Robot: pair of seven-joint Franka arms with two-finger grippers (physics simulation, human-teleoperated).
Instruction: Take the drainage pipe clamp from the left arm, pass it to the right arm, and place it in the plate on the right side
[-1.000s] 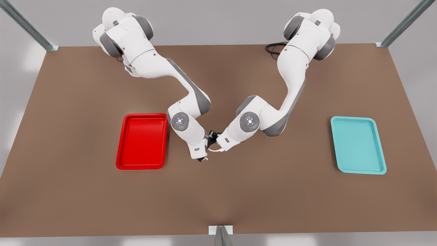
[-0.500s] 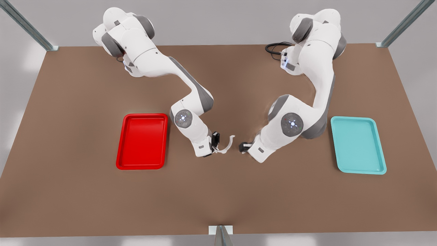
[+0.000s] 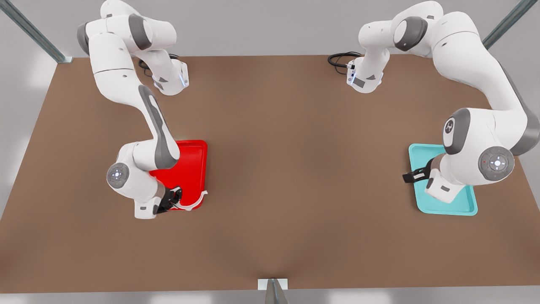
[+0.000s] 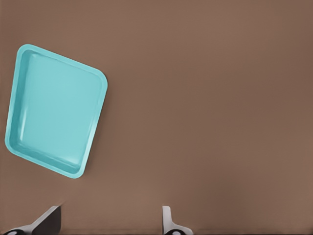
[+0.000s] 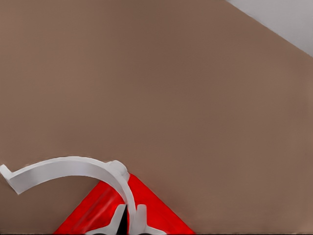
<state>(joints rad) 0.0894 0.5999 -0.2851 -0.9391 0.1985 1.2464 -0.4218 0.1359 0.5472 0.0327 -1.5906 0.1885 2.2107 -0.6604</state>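
The drainage pipe clamp (image 3: 195,204), a thin white half-ring, is pinched at one end by my right gripper (image 3: 173,199), which is shut on it. It hangs at the near corner of the red plate (image 3: 190,157) on the front view's left. In the right wrist view the clamp (image 5: 63,168) curves away from the right gripper (image 5: 129,223), with the red plate (image 5: 95,215) under the fingers. Whether the clamp touches the plate I cannot tell. My left gripper (image 3: 411,175) is open and holds nothing, over the inner edge of the teal tray. Its fingertips (image 4: 49,219) stand wide apart.
A teal tray (image 3: 457,205) lies on the front view's right, also seen from the left wrist as the teal tray (image 4: 54,112). A black cable (image 3: 337,59) coils at the back of the brown table (image 3: 295,190). Metal frame posts (image 3: 274,291) stand at the table's edges.
The arms parted from the table's middle. The right gripper carried the clamp toward the front view's left to the red plate; the left gripper, empty, swung away to the teal tray.
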